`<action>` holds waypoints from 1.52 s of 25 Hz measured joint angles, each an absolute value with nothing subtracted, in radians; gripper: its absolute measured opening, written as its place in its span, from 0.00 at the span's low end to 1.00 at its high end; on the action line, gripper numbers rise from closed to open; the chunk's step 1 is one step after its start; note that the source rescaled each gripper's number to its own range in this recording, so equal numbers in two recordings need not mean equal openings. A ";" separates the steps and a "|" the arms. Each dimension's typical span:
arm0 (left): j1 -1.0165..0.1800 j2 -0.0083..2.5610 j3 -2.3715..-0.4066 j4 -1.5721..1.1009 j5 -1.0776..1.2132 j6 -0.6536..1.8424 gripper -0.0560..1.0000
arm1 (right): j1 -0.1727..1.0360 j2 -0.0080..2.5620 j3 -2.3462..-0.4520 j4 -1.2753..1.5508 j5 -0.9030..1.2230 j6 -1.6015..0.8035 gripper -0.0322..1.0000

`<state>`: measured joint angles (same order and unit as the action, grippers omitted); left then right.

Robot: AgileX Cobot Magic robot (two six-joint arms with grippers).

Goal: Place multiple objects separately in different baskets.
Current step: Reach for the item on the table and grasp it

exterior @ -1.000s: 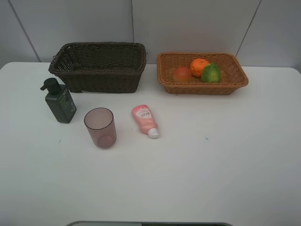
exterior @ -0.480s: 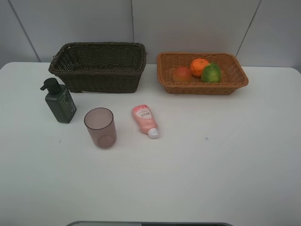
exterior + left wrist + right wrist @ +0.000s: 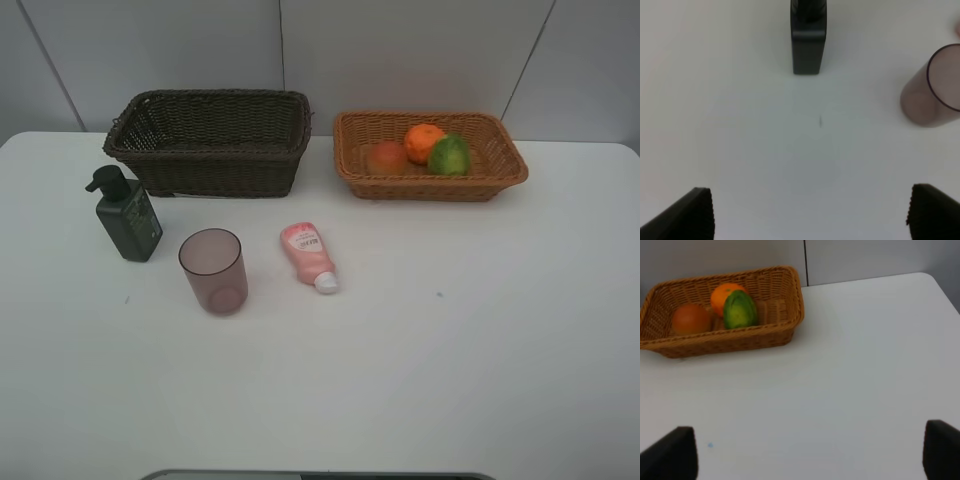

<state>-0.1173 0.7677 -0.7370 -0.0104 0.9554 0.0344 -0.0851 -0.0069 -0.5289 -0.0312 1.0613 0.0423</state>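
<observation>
Left claw (image 3: pixel 812 215) open (empty); dark green plastic pump bottle (image 3: pixel 808 45) ahead. Right claw (image 3: pixel 807 455) open; shallow tan wicker basket (image 3: pixel 740 338) ahead.

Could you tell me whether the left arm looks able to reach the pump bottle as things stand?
Probably yes: the left gripper is open, the pump bottle stands straight ahead of it across bare table, and the cup sits off to one side.

Left gripper (image 3: pixel 812 215): fingers (image 3: pixel 692 215) spread wide apart, holding nothing, only the tips in view. Right gripper (image 3: pixel 807 452): fingers (image 3: pixel 670 455) equally wide, holding nothing.
</observation>
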 joint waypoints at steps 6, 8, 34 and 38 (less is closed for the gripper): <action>-0.118 0.975 -0.807 -0.010 0.962 0.048 0.99 | -0.085 -0.007 -0.529 -0.031 1.061 0.042 1.00; -0.143 1.021 -0.822 -0.006 0.967 0.049 0.99 | -0.085 -0.007 -0.529 -0.031 1.061 0.042 1.00; -0.322 1.369 -1.122 0.065 1.104 -0.078 0.99 | -0.085 -0.007 -0.529 -0.031 1.061 0.045 1.00; -0.251 1.369 -1.122 0.066 1.109 -0.078 0.99 | -0.085 -0.007 -0.529 -0.031 1.061 0.045 1.00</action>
<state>-0.2510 1.3691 -1.1225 0.0661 1.1093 -0.0783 -0.0851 -0.0069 -0.5289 -0.0312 1.0613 0.0448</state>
